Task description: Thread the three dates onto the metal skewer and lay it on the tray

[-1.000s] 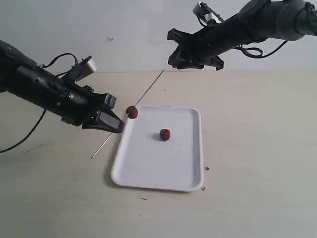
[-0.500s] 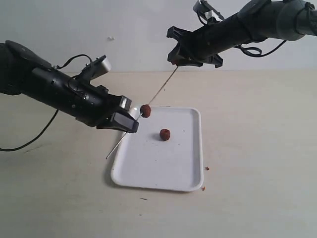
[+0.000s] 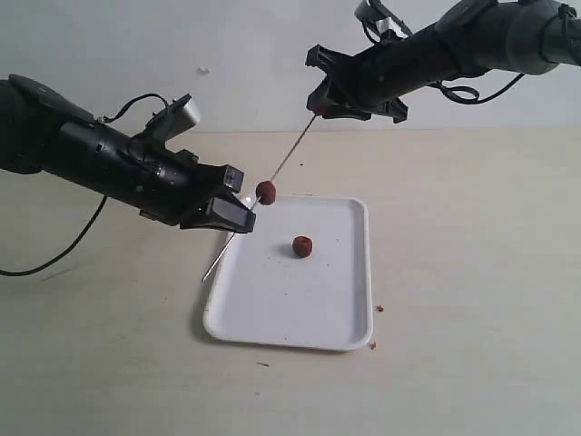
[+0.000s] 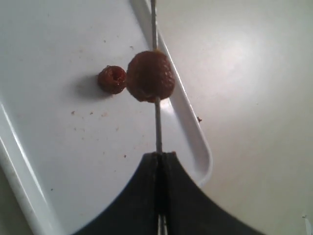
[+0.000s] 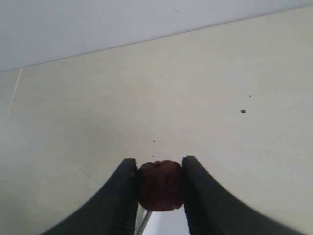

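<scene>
- Pale beige table (image 3: 472, 300), matte, with a few dark specks.
- Plain off-white wall (image 3: 136, 45) behind, meeting the table at a straight edge.
- Soft, even light; faint shadows.

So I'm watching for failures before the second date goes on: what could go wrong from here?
1. The left gripper pinches the thin skewer well below its tip, so it may flex or pivot and miss the held date.
2. The right gripper holds that date only by its sides; a push could pop it out.
3. The threaded date hangs near the tray edge and could drop outside.
</scene>
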Tool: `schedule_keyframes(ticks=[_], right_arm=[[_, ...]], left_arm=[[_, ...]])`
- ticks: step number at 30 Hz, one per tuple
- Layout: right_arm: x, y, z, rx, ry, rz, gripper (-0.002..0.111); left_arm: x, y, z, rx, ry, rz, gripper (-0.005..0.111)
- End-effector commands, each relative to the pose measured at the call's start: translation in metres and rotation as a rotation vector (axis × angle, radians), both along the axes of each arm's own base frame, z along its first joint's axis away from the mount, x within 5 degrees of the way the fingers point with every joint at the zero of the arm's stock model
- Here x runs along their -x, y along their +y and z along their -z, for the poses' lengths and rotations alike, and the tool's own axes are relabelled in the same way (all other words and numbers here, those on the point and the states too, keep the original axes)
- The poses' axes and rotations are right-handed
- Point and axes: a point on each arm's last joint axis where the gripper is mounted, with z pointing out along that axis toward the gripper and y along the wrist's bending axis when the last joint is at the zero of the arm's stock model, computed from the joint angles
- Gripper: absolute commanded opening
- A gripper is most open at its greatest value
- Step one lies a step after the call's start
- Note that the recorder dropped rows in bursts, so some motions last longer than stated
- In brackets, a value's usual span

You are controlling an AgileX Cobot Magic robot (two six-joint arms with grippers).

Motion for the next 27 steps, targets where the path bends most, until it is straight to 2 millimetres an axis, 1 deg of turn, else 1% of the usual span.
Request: schedule_keyframes(ticks=[1,4,9,13,16,18,19,22,27], right_arm=[[-0.001,-0.003,-0.008,-0.004,-0.029,0.003,0.031],[-0.001,-0.003,-0.008,-0.006,-0.029,0.004,0.031],[-0.002,-0.001,-0.010,-0.061,-0.023,0.018,0.031],[-0.002,0.000,-0.011,-0.067,-0.022,0.020,0.029],[-0.002,0.001,-0.011,-0.068,-0.024,0.017,0.027],[-0.001,0.001,-0.011,-0.070,-0.022,0.015,0.027],[-0.001,0.001,-0.011,-0.072,-0.019,0.011,0.027],[0.000,0.002,-0.010,-0.070,-0.014,-0.005,0.027],[0.001,0.003,-0.010,-0.073,-0.009,-0.015,0.027]], left_arm=[[-0.001,-0.001,-0.005,0.023,-0.015,-0.031,0.000],[-0.003,-0.003,-0.007,0.051,-0.029,-0.050,0.000],[-0.007,-0.005,-0.013,0.117,-0.061,-0.083,0.000],[-0.009,-0.007,-0.014,0.125,-0.076,-0.101,0.000],[-0.009,-0.015,-0.013,0.111,-0.109,-0.127,0.000],[-0.009,-0.019,-0.013,0.112,-0.130,-0.134,0.000],[-0.008,-0.025,-0.014,0.113,-0.155,-0.139,0.000],[-0.009,-0.030,-0.015,0.113,-0.185,-0.172,0.000],[-0.018,-0.026,-0.016,0.101,-0.225,-0.281,0.000]])
